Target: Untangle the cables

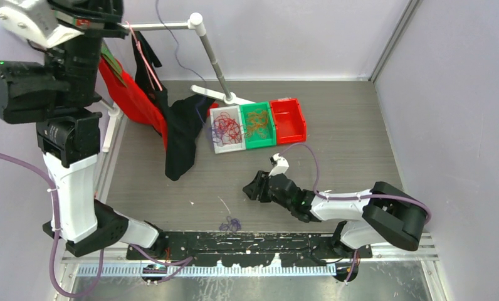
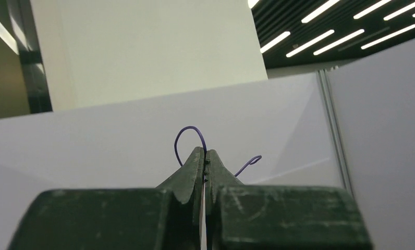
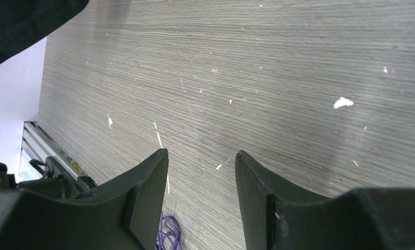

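In the left wrist view my left gripper (image 2: 205, 152) is shut on a thin purple cable (image 2: 191, 131), which loops above the fingertips against the wall. The left arm (image 1: 68, 125) is raised high at the left. A fine purple strand (image 1: 172, 47) hangs down the back wall. A small purple cable clump (image 1: 231, 223) lies on the table near the front edge. My right gripper (image 1: 253, 188) is low over the table, right of that clump, open and empty. In the right wrist view the clump (image 3: 168, 235) shows beside the left finger (image 3: 143, 198), below the open jaws (image 3: 201, 152).
Three bins sit at the back: a white bin (image 1: 217, 148) with red and purple cables, a green bin (image 1: 259, 143) with orange cables, a red bin (image 1: 289, 119). Red cloth (image 1: 134, 100) and black cloth (image 1: 181, 138) hang from a white stand (image 1: 212, 56). A pink clothes hanger hooks over it.
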